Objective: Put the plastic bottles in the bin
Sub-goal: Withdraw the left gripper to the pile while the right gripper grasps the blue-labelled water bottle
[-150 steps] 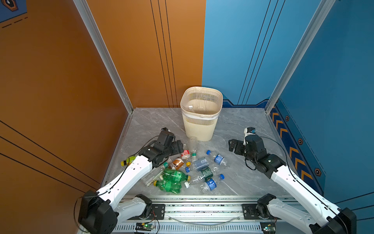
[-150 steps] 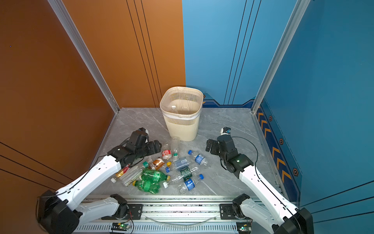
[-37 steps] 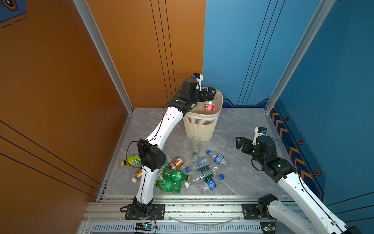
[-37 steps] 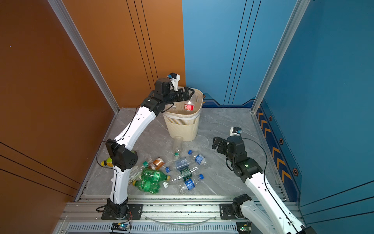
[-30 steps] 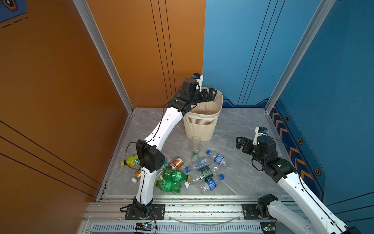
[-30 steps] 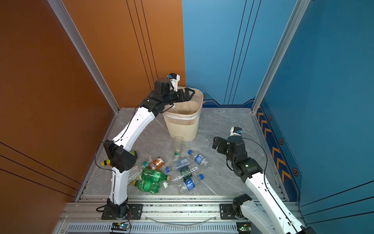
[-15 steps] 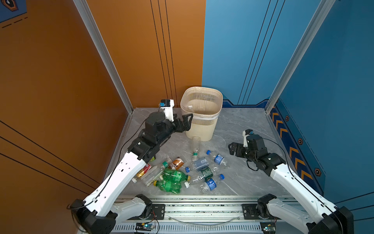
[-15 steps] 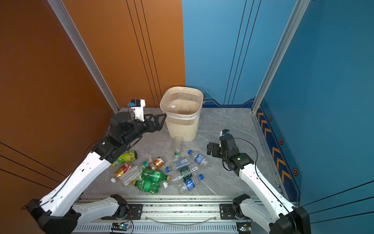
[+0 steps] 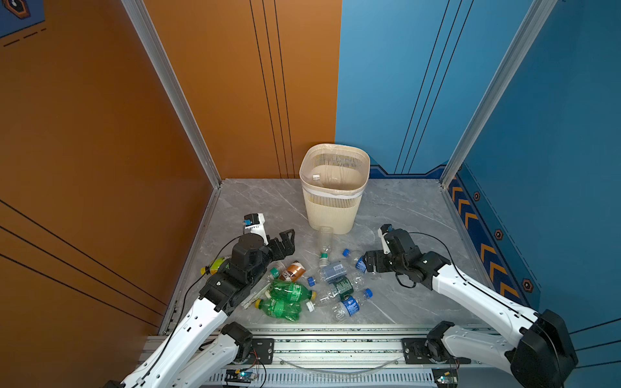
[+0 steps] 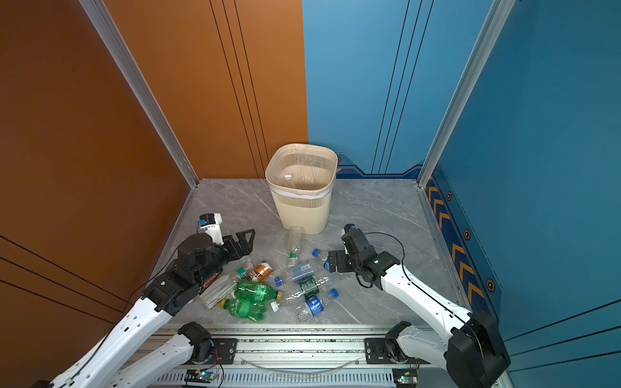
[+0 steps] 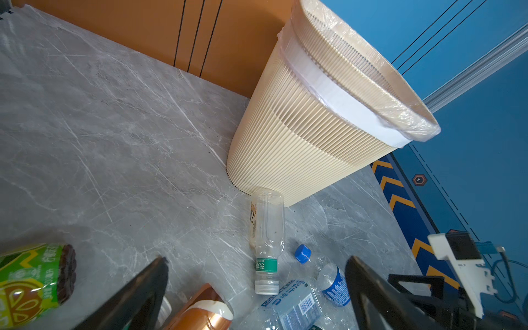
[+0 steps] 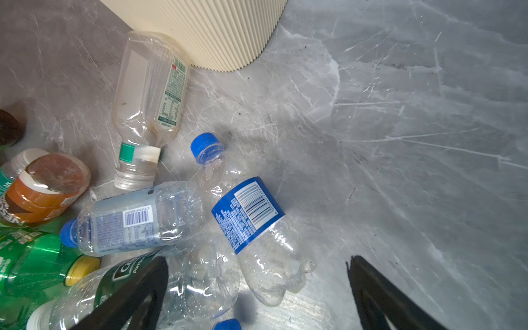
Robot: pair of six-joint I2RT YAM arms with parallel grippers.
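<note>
Back from over the cream slatted plastic bin [image 9: 331,211], the left gripper [image 9: 287,242] is high above the left edge of the heap, and the red-labelled bottle it carried is out of sight. The right gripper [image 9: 367,264] has sunk toward the heap's right edge.

In both top views both sets of jaws stand wide and hold nothing. The plastic bottles [image 9: 331,270] lie scattered at the near middle of the grey marbled floor [image 9: 403,208], the bin behind them at the far middle. A white-capped clear bottle [image 9: 316,176] shows inside it.

In the left wrist view the spread dark fingers [image 11: 137,294] have the copper-brown labelled bottle [image 11: 200,314] just beside one of them. The clear green-banded bottle [image 11: 267,225] lies further ahead, its base against or just beside the bin's foot. The yellow-green labelled bottle [image 11: 31,283] lies off to one side, outside the jaws.

In the right wrist view the crumpled clear bottle with blue cap and blue label [image 12: 248,214] lies just ahead of that gripper, its base end reaching toward the gap. This pick looks like the step in hand. Centre the jaws across the label band, likely the stiffest part, go low to the floor, and close firmly, since crushed plastic gives and may slip. Keep the pale-labelled clear bottle [image 12: 128,225] out of the grip.
</note>
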